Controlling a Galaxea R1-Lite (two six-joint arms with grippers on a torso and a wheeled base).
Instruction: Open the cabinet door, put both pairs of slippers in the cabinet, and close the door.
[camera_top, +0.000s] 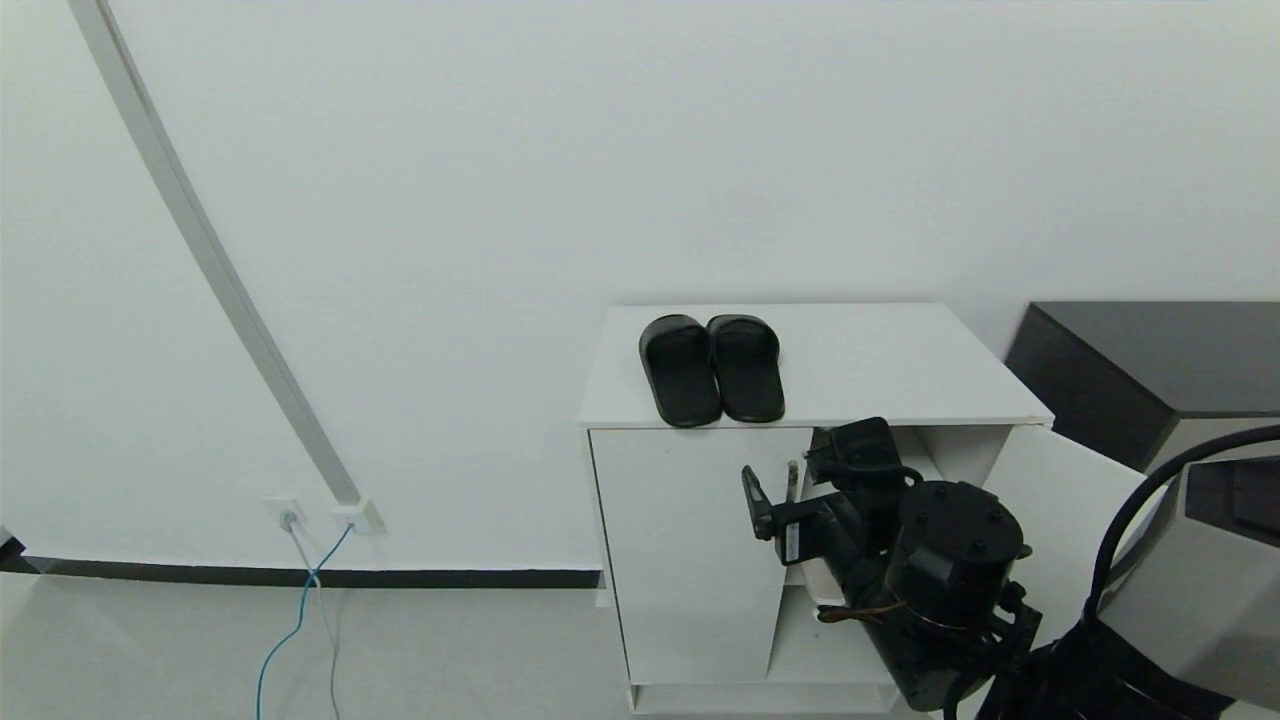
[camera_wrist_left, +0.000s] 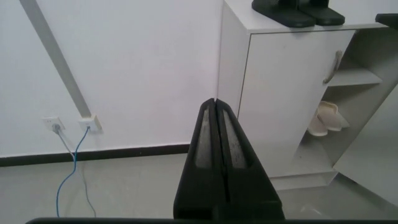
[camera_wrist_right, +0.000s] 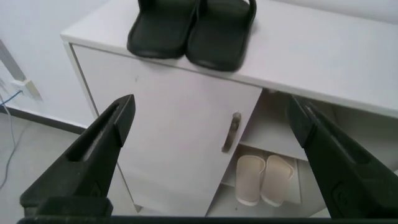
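So the right arm (camera_top: 900, 560) is matte black and light grey, with a fat round joint housing (camera_top: 955, 545) dotted with a few small screws. Just under that housing runs a thin orange-brown wire (camera_top: 860, 612), and beside the housing a thick black cable (camera_top: 1108, 560) arcs up. The right gripper (camera_wrist_right: 210, 104) has 2 long black wedge-shaped fingers (camera_wrist_right: 93, 155). The left gripper (camera_wrist_left: 215, 106) is black too, with 2 grey textured strips (camera_wrist_left: 205, 143).

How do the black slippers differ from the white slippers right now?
The black slippers are dark and sit on top of the cabinet; the white slippers are pale and sit inside it. The black slippers are not yet put away; the white slippers are already in. Both pairs lie side by side.
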